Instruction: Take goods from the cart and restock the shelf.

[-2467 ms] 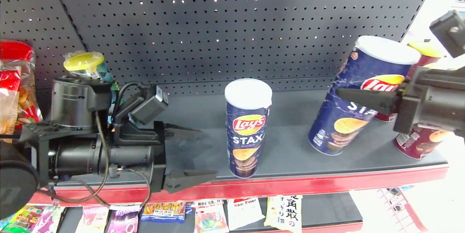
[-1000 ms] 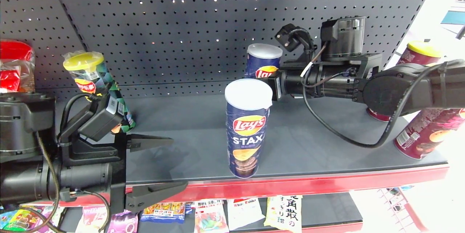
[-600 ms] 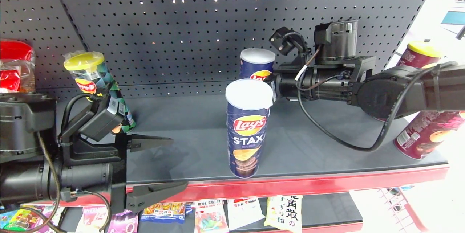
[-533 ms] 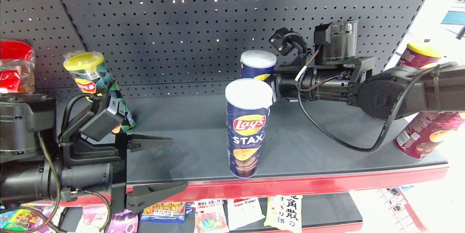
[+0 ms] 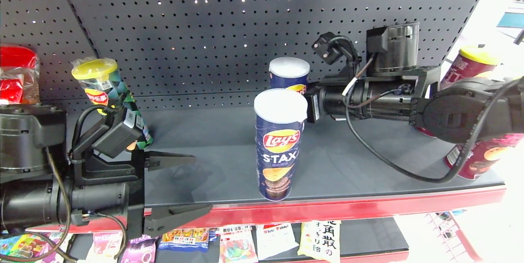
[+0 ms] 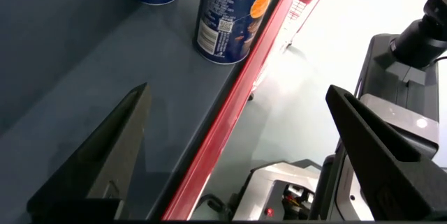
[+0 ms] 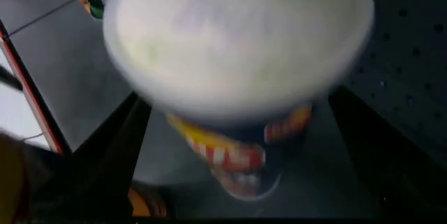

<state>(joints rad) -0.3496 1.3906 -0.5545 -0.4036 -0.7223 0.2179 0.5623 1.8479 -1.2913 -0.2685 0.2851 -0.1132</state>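
Now second can (image 5: 289,70) stands on shelf (image 5: 348,164) behind front can (image 5: 279,144); right gripper (image 7: 234,105) eased back, seemingly parted around it: placement likely done. Left gripper (image 5: 202,182) open, empty.

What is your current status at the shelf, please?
Left gripper open, empty, by shelf. Right gripper open, astride rear blue can, upright on shelf. Front blue can close before it.

Bare shelf (image 5: 213,152) left of front can (image 5: 280,144); red cans (image 5: 470,161) crowd right.
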